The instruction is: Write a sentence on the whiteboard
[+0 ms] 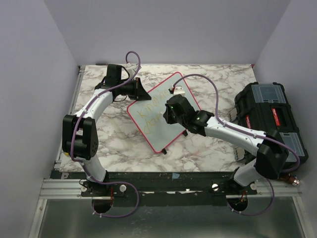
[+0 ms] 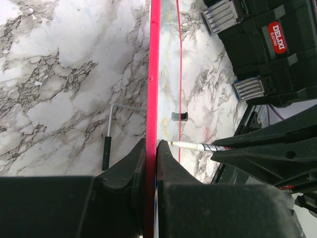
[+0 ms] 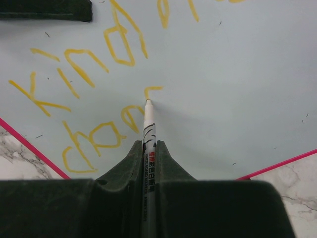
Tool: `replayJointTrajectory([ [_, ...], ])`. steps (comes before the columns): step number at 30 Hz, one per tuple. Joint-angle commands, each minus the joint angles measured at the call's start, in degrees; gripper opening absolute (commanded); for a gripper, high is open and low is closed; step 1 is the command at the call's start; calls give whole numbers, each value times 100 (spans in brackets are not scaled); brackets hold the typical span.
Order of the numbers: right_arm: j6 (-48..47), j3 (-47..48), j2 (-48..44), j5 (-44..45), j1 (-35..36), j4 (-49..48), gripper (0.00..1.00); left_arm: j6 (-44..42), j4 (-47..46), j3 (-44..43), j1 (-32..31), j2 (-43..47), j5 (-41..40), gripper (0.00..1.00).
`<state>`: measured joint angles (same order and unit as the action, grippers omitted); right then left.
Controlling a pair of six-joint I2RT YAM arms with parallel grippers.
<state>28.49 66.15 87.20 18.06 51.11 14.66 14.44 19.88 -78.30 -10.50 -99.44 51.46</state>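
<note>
I am partway through the writing, by my reading. The whiteboard (image 1: 157, 135) sits mid-frame in the top view, turned like a diamond on the marble table (image 1: 121, 144), with a black toolbox (image 1: 270, 114) well apart at the right edge of the frame.

My left claw (image 2: 151, 146) is closed narrow on the whiteboard's pinkish-red frame, one finger on each face, at the board's upper left side in the top view. That steadies the board.

My right claw (image 3: 148, 146) is pinched tight on a white marker (image 3: 148, 121), which runs up between the fingers to the middle of the right wrist view. Its tip touches the white surface at the foot of a small hooked stroke.

The sentence (image 3: 74, 64) is in yellow. The first line starts with "Kind" at the left of the right wrist view and runs on past the top edge, so I cannot read its end. Below it, the second line has a few letters from the lower left, and the hooked stroke at the tip looks like the newest, not yet finished.

To the right of the tip the board is bare. I judge the rest of the second line is left to write, then lifting the marker off and letting go of the board.
</note>
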Motion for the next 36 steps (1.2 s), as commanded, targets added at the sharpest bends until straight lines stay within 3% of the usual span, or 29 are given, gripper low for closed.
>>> replayJointTrajectory([
  [1, 41, -190, -1, -41, -4, 225, 1, -574, 227, 124, -110, 41, -414, 0],
  [25, -70, 531, 419, 732, -2, 574, 1, -574, 227, 122, -110, 44, -427, 0],
  [36, -208, 676, 474, 508, 0, 461, 1, -573, 227, 113, -110, 31, -431, 0],
])
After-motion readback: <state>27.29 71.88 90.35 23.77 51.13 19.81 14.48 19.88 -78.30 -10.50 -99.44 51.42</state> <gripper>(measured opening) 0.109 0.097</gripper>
